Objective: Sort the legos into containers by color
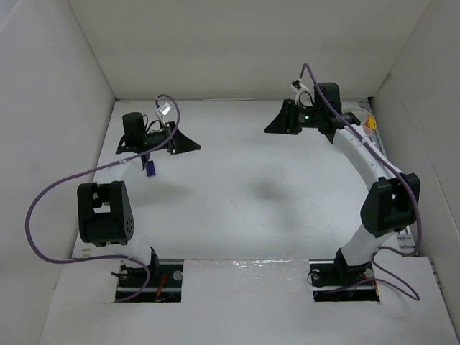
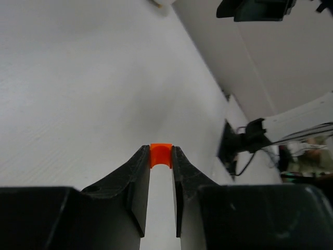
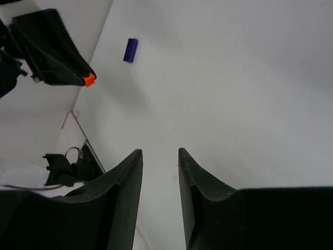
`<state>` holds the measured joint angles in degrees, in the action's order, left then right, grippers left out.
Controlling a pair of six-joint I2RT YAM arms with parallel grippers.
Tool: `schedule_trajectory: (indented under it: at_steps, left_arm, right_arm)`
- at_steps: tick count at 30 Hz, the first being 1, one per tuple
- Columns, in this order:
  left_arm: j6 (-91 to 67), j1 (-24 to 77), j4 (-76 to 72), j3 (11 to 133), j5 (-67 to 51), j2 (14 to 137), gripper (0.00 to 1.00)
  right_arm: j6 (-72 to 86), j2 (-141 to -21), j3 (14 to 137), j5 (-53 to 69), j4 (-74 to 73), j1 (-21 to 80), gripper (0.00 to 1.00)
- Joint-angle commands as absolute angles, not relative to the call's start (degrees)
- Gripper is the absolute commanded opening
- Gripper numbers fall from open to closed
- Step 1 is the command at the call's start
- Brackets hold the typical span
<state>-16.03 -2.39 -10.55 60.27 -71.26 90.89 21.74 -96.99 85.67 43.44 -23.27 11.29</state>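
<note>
We find the left end effector clenched on an orange brick. Its own wrist view shows the brick pinched between the two fingertips and held clear of the worktop. The right wrist view confirms this from across the scene: the orange brick sits at the tip of the left end effector. In the overhead view the left end effector is at the far left, pointing right, and the brick is too small to make out there.

The right end effector is released, its fingers parted with nothing between them. Overhead, it is at the far right, pointing left, well apart from the left one.

A dark blue brick lies on the worktop just nearside of the left wrist. The right wrist view also shows it; the left wrist view does not.

A white cup sits at the far right, partly hidden by the right arm, with yellow and orange showing in it.
</note>
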Motion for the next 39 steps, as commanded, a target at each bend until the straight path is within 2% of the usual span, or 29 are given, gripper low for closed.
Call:
schedule_trajectory:
  at_steps: [1, 7, 13, 23, 33, 39]
  left_arm:
    - [-42.6, -2.7, -36.0, 56.3, -82.8, 89.6, 0.02]
    - [-47.5, -0.4, -36.0, 58.1, -84.0, 88.9, 0.02]
    - [-48.9, 0.2, -36.0, 58.1, -84.0, 86.1, 0.02]
    - [-51.3, 0.7, -36.0, 56.5, -82.6, 83.7, 0.0]
    - [-51.3, 0.7, -36.0, 56.5, -83.1, 83.7, 0.0]
    - [-50.8, 1.2, -36.0, 55.4, -83.1, 83.1, 0.0]
  right_arm:
    - [14.2, -95.2, 87.8, 46.6, -18.7, 15.3, 0.39]
    - [7.5, -91.0, 83.2, 45.4, -16.4, 18.6, 0.39]
    - [7.5, -90.9, 80.3, 47.5, -11.0, 22.4, 0.39]
    - [3.5, -95.4, 87.8, 47.5, -10.5, 31.3, 0.39]
    - [-7.3, -95.9, 87.8, 45.7, -11.1, 35.9, 0.49]
    - [-11.9, -95.9, 86.5, 42.5, -6.4, 37.8, 0.51]
